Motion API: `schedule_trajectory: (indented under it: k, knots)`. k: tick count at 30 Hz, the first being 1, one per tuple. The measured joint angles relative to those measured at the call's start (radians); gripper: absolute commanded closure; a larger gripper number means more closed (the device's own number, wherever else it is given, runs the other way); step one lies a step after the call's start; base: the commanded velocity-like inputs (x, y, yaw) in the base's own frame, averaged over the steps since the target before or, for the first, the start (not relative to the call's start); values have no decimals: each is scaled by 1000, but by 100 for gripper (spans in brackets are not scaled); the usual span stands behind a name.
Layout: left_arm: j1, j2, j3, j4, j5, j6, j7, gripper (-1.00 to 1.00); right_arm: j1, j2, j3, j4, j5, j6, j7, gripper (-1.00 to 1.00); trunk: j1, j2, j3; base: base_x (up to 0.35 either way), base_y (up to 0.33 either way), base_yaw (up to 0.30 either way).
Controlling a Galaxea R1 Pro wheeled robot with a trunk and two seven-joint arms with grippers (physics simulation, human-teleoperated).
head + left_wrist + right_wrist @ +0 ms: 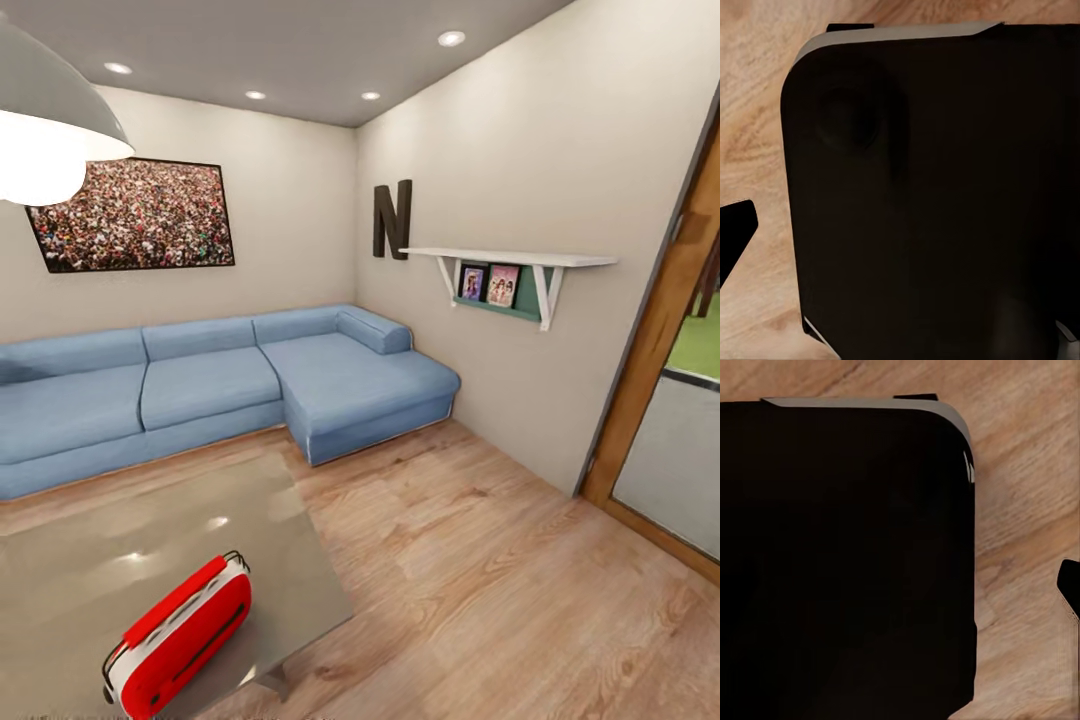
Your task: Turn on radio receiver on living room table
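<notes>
The radio (180,640) stands on the table (90,570) at the near right part of its top, close to the right edge and low in the head view. It is upright, red face to the side, with a white band round the body and a thin dark wire handle with a red bar along its upper side. Its lower end is cut off by the edge of the picture, and the dial cannot be made out.

The table has a glossy grey-taupe top that mirrors the ceiling lights. It stands on a light wood floor (480,570).

Beyond the table a blue corner sofa (230,385) runs along the back wall and turns forward at the right. Above it hangs a framed crowd photo (130,215); a white dome lamp (50,130) hangs at the upper left. On the right wall are a dark letter N (392,220) and a white shelf (510,258) with two small pictures under it — further right, a wooden door frame (660,320).

Each wrist view looks down past a large dark rounded body onto wood floor. Whether either tool is spread or pressed together I cannot tell — the fingers are not clear in either view.
</notes>
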Motion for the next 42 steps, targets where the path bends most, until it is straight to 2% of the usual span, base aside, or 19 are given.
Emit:
schedule_trajectory:
  k: [42]
  knots:
    - [0,0,0,0,0,0,0,-100,0,-1,1,0,3,0,0,-100,0,0,-32,0,0,218]
